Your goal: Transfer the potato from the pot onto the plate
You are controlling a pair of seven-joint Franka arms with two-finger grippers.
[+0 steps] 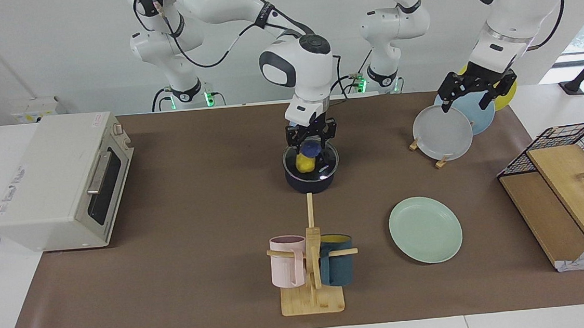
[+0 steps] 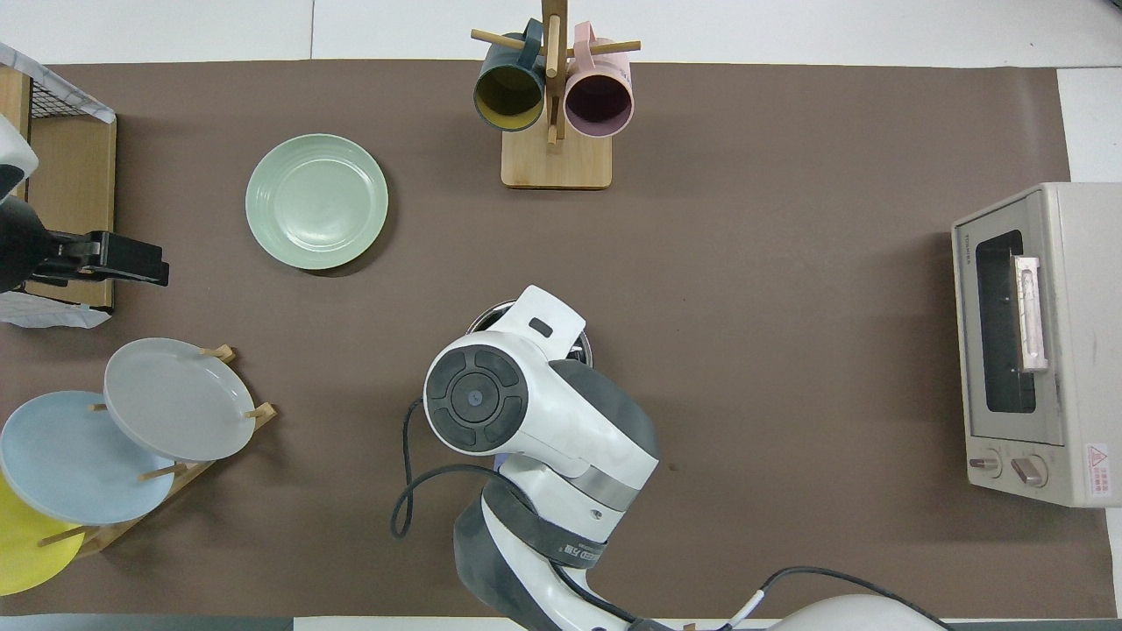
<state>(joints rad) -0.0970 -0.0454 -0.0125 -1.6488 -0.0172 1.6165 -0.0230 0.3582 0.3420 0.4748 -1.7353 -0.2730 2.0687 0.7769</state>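
Note:
The yellow potato lies in the dark navy pot at the middle of the table. A dark blue rounded part shows just above the potato. My right gripper is down at the pot's mouth, its fingers open on either side of the dark blue part. In the overhead view my right arm covers the pot except part of its rim, and the potato is hidden. The mint-green plate lies empty, farther from the robots than the pot, toward the left arm's end. My left gripper waits open high up near the plate rack.
A rack with a grey-white plate, a light blue plate and a yellow plate stands near the left arm. A mug tree holds a pink mug and a teal mug. A toaster oven and a wire basket stand at the table's ends.

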